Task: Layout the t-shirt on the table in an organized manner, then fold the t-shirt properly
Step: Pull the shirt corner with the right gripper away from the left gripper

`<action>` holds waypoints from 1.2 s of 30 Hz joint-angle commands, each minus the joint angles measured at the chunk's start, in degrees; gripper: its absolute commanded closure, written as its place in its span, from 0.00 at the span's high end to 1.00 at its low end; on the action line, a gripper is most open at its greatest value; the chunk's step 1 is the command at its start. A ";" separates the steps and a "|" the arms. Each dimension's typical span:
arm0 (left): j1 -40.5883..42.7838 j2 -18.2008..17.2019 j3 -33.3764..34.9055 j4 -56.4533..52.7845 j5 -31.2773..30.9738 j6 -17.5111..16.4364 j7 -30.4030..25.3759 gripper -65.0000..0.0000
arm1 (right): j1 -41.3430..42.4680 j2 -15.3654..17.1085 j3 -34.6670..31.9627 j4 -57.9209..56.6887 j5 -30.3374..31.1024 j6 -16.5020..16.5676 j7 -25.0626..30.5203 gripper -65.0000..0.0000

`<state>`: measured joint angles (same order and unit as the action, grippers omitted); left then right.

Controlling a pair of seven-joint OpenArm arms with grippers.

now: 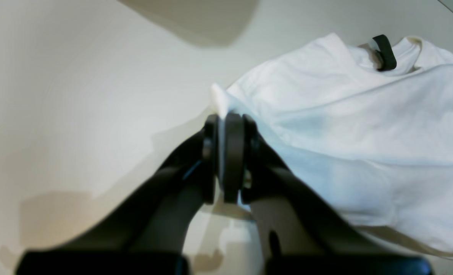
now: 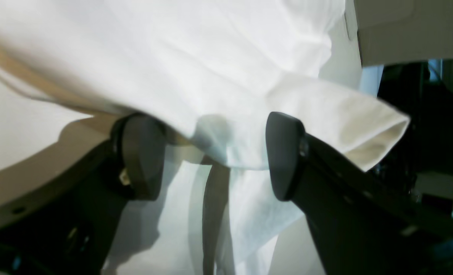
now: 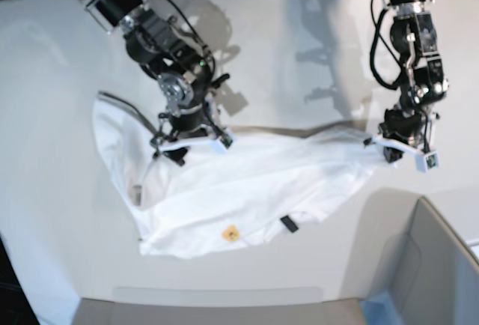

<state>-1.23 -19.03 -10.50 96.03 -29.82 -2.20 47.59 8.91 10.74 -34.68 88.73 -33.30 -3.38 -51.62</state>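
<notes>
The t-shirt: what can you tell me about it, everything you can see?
The t-shirt is white, soft-looking cloth, spread loosely and rumpled across the table, not yet folded. A small black tag and a yellow smiley label show near its front edge. The left gripper is shut on one corner; the right gripper stands open around a bunched edge beside a sleeve.

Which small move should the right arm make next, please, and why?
Probably close the right gripper on the t-shirt: its jaws stand open around a fold of cloth, while the left gripper is already shut on another edge.
</notes>
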 commanded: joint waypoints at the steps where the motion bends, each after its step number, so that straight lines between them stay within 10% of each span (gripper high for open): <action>1: -1.01 -0.71 -0.44 0.98 0.15 -0.05 -1.48 0.05 | 0.19 -0.24 0.26 1.95 -0.85 0.78 -0.56 0.62; 12: -1.01 -0.62 -0.44 0.98 -0.02 -0.05 -1.75 0.05 | 10.39 -0.24 0.35 -11.15 6.18 2.10 0.49 0.61; 20: -1.01 -0.62 -0.62 0.98 -0.02 -0.05 -1.75 0.05 | 12.32 0.11 0.35 -13.34 10.40 1.93 3.31 0.00; 36: -1.01 -0.53 -0.35 0.98 -0.11 -0.05 -1.84 0.04 | -8.77 -0.68 19.95 28.85 17.43 2.63 5.42 0.00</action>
<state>-1.23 -18.90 -10.79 96.03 -29.95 -2.17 47.20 -1.61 9.98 -15.11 116.53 -14.06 0.08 -48.14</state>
